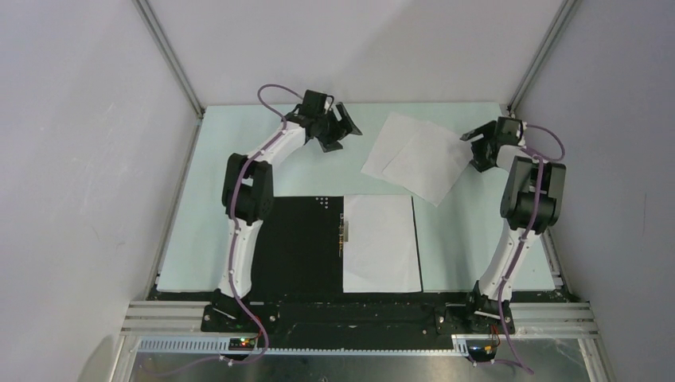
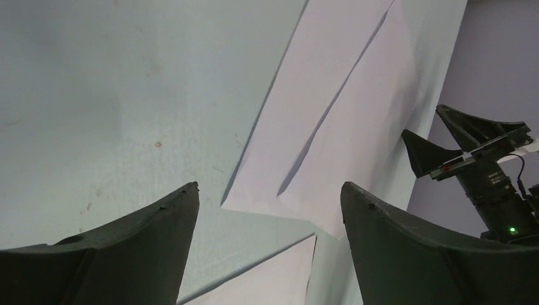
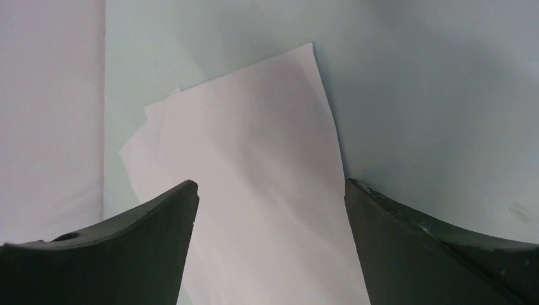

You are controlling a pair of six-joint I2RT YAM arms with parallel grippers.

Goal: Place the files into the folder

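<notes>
The folder [image 1: 298, 243] lies open at the table's near middle, black inside up, its metal spine clip [image 1: 342, 231] at the centre. One white file [image 1: 380, 243] rests flat on its right half. Two more files [image 1: 415, 155] overlap each other at the back right of the table. My left gripper [image 1: 341, 131] hovers open at the back, left of those two sheets [image 2: 343, 108], with nothing between its fingers [image 2: 270, 187]. My right gripper [image 1: 476, 151] stands open at the sheets' right edge. In the right wrist view the sheets [image 3: 254, 178] lie below its open jaws [image 3: 271, 184].
The pale green table top [image 1: 223, 199] is boxed in by grey walls on the left, back and right. A metal rail [image 1: 358, 314] runs along the near edge by the arm bases. The right gripper [image 2: 470, 152] shows in the left wrist view.
</notes>
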